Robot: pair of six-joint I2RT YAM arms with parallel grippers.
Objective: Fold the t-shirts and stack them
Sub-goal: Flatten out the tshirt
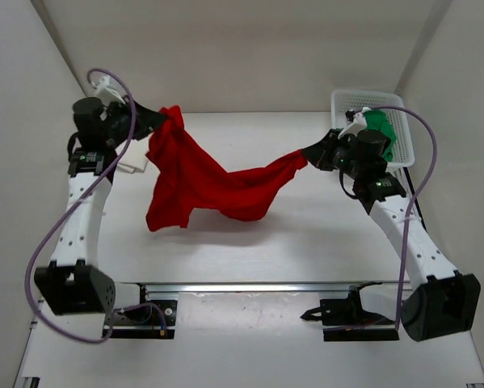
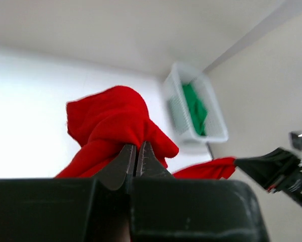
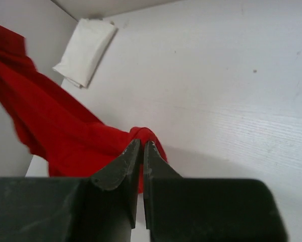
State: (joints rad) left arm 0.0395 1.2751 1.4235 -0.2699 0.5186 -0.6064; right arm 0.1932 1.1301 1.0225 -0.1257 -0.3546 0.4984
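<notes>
The red t-shirt point(image 1: 201, 182) hangs stretched above the table between both arms. My left gripper point(image 1: 167, 119) is shut on its upper left corner; in the left wrist view the cloth point(image 2: 110, 126) bunches over the gripper point(image 2: 137, 147). My right gripper point(image 1: 305, 153) is shut on the right end, and the right wrist view shows the gripper point(image 3: 142, 146) pinching a fold of the red t-shirt point(image 3: 50, 131). The white t-shirt point(image 3: 86, 50) lies folded at the far left, mostly hidden behind the left arm in the top view point(image 1: 132, 167). The green t-shirt point(image 1: 383, 129) lies in the basket.
A white lattice basket point(image 1: 402, 149) stands at the back right corner, also in the left wrist view point(image 2: 178, 118). White walls close in the table on the left, back and right. The arm bases and a rail point(image 1: 250, 288) sit at the near edge.
</notes>
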